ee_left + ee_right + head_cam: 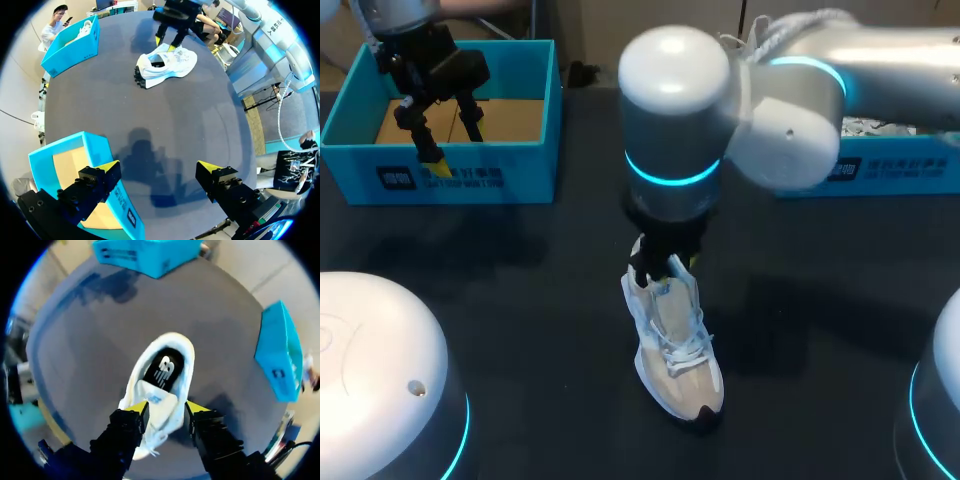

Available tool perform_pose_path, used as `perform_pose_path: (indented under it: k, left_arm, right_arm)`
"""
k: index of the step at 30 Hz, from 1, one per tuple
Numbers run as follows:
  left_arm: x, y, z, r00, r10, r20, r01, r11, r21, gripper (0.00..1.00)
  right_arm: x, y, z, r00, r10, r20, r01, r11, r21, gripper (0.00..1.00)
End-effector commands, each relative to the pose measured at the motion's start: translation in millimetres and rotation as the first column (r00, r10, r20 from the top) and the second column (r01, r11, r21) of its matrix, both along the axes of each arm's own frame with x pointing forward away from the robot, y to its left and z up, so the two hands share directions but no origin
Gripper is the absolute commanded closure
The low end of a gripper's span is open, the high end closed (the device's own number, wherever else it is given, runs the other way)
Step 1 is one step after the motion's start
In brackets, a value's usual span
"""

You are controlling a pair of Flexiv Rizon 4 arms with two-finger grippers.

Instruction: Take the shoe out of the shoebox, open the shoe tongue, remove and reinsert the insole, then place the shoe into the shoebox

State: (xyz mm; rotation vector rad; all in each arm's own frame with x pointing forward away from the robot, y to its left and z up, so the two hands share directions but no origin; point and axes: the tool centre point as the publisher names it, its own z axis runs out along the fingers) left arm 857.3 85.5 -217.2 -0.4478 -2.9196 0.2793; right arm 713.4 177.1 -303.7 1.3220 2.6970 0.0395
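A white shoe (677,352) stands upright in the middle of the dark table, toe toward me; it also shows in the left wrist view (167,65). My right gripper (665,268) hangs over its opening. In the right wrist view the right gripper (166,409) stands open, its yellow tips on either side of the raised tongue (152,399). The black insole (163,368) lies inside the shoe (177,352). My left gripper (448,135) is open over the empty blue shoebox (350,125) at the back left, nothing between its fingers (106,169).
A second blue box (895,170) stands at the back right, partly behind my right arm, with something white in it (85,29). In the left wrist view the near box's rim (75,140) lies under one finger. Dark table (540,300) surrounds the shoe.
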Motion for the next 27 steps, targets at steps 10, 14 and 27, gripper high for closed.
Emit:
perform_pose_path:
  k: [10, 14, 27]
  left_arm:
    - [-0.6, 1, 0, 1.0, 0.0, 0.001, 0.0, 1.0, 0.001, 0.0]
    - [-0.6, 1, 0, 1.0, 0.0, 0.001, 0.0, 1.0, 0.001, 0.0]
    - [-0.6, 1, 0, 1.0, 0.0, 0.001, 0.0, 1.0, 0.001, 0.0]
  right_arm:
    - [-2.0, 1, 34, 0.824, 0.567, 0.025, -0.567, 0.823, 0.041, 0.0]
    - [-2.0, 1, 34, 0.824, 0.567, 0.025, -0.567, 0.823, 0.041, 0.0]
    - [49.6, 31, 31, 0.578, 0.816, 0.011, -0.81, 0.575, -0.114, 0.0]
